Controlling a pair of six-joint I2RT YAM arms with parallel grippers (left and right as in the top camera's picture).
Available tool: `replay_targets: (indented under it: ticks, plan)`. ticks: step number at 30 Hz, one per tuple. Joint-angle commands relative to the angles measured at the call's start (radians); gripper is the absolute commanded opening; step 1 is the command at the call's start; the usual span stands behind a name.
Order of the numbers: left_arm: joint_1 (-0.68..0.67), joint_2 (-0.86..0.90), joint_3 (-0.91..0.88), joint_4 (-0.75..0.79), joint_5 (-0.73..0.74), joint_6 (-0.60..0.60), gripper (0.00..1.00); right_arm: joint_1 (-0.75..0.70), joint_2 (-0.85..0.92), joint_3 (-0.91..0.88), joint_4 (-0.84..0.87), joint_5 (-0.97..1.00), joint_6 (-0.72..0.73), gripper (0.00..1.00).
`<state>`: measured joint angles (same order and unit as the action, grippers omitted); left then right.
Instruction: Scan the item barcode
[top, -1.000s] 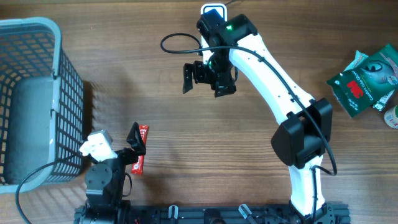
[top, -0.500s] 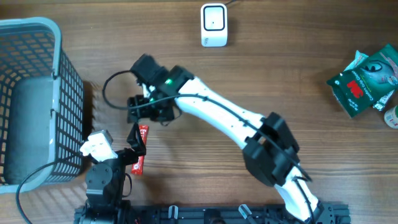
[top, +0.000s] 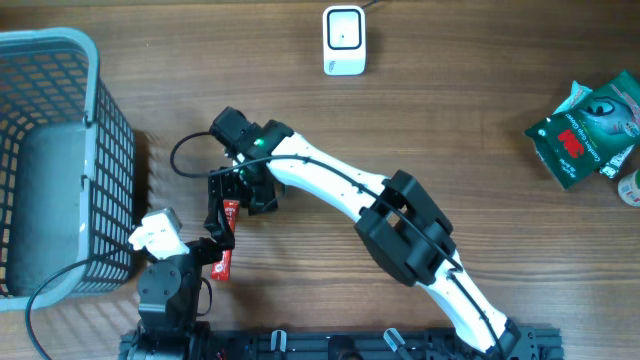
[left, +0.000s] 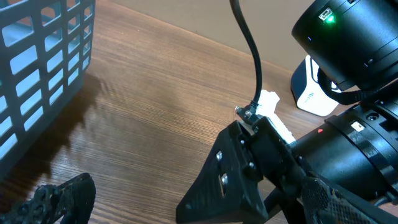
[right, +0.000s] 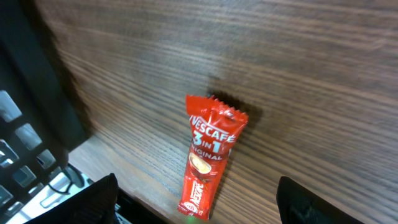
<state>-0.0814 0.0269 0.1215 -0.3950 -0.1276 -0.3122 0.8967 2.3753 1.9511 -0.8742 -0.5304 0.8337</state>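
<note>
Between the black right fingers (right: 314, 202), a red sachet (right: 208, 158) is seen, printed with white lettering and a pale cream picture lower down. The tabletop (right: 298, 68) beneath the fingers is marked by brown wood grain in fine streaks. Left of the fingers, a grey-blue basket (top: 110, 140) with an open grid pattern is shown. The right arm (top: 320, 180) is coloured white with black joints.
</note>
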Motion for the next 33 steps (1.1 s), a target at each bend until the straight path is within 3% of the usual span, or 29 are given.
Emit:
replay_targets:
  ticks: [1,3,5,7,8,10,11,16,19,23,27,33]
  plan:
    - [0.000,-0.011,-0.004,0.006,0.015,-0.006,1.00,-0.059,0.029,-0.008,0.002,-0.075,0.028,0.82]
    - [0.000,-0.011,-0.004,0.006,0.015,-0.006,1.00,-0.085,0.042,-0.010,0.000,-0.100,0.042,0.82]
    - [0.000,-0.011,-0.004,0.006,0.015,-0.006,1.00,-0.108,0.061,-0.010,-0.005,-0.116,0.054,0.61]
    - [0.000,-0.011,-0.004,0.006,0.015,-0.006,1.00,-0.117,0.075,-0.010,-0.002,-0.137,0.048,0.54]
    - [0.000,-0.011,-0.004,0.006,0.015,-0.006,1.00,-0.117,0.076,-0.010,-0.001,-0.138,0.042,0.55]
    - [0.000,-0.011,-0.004,0.006,0.015,-0.006,1.00,-0.115,0.076,-0.010,0.000,-0.153,0.030,0.77]
    - [0.000,-0.011,-0.004,0.006,0.015,-0.006,1.00,-0.114,0.076,-0.010,0.000,-0.158,0.031,0.82]
    - [0.000,-0.011,-0.004,0.006,0.015,-0.006,1.00,-0.099,0.076,-0.010,0.003,-0.230,0.084,0.81]
    - [0.000,-0.011,-0.004,0.006,0.015,-0.006,1.00,-0.092,0.082,-0.010,0.027,-0.238,0.173,0.75]
    - [0.000,-0.011,-0.004,0.006,0.015,-0.006,1.00,-0.089,0.110,-0.011,0.054,-0.304,0.348,0.60]
    - [0.000,-0.011,-0.004,0.006,0.015,-0.006,1.00,-0.088,0.112,-0.011,0.077,-0.335,0.428,0.13]
    - [0.000,-0.011,-0.004,0.006,0.015,-0.006,1.00,-0.058,0.130,-0.013,0.096,-0.339,0.499,0.05]
